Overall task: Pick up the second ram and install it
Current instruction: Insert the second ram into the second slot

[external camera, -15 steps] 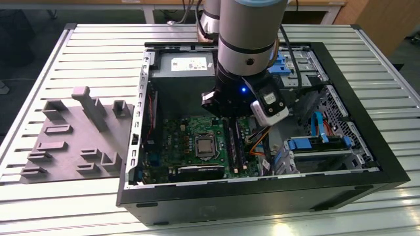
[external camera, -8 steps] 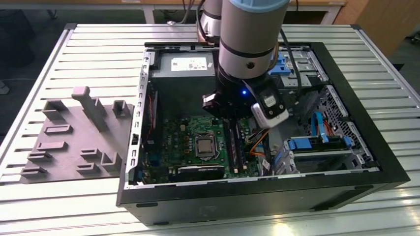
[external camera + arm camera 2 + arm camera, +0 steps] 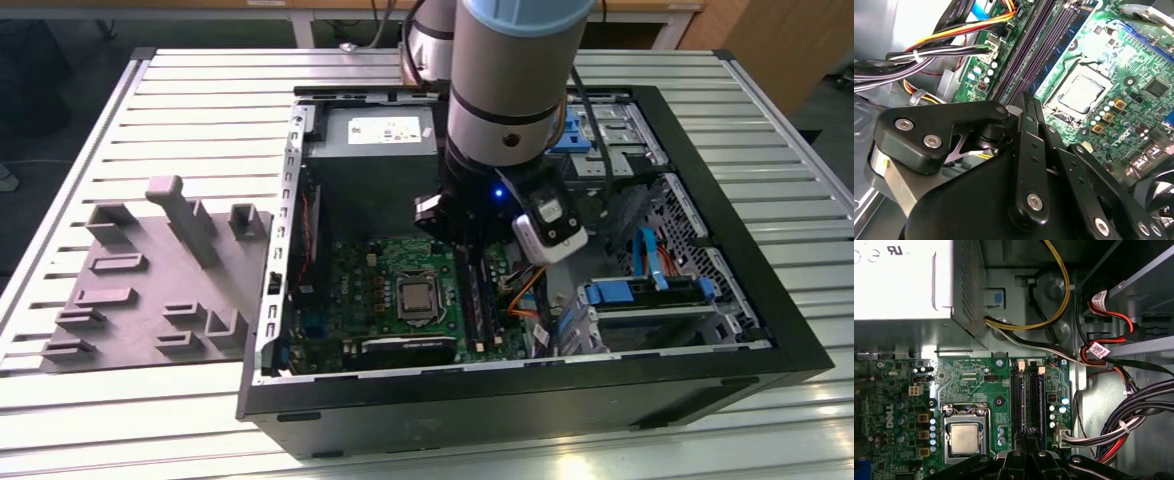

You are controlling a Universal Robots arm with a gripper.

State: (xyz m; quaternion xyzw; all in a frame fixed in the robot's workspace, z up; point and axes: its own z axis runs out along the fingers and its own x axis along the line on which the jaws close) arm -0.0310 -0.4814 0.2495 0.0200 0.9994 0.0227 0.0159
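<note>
Low at the centre of the first wrist view, the gripper point(image 3: 1027, 432) (clenched shut) sits at the near end of the second ram point(image 3: 1032, 400) – edge-on among the motherboard point(image 3: 969, 377) slots – its long axis running straight up the frame.

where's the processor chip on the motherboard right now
In the exterior view the processor chip sits mid-motherboard, on that view's left of the black memory slots where the gripper hangs; in the first wrist view it lies beside those slots.
</note>
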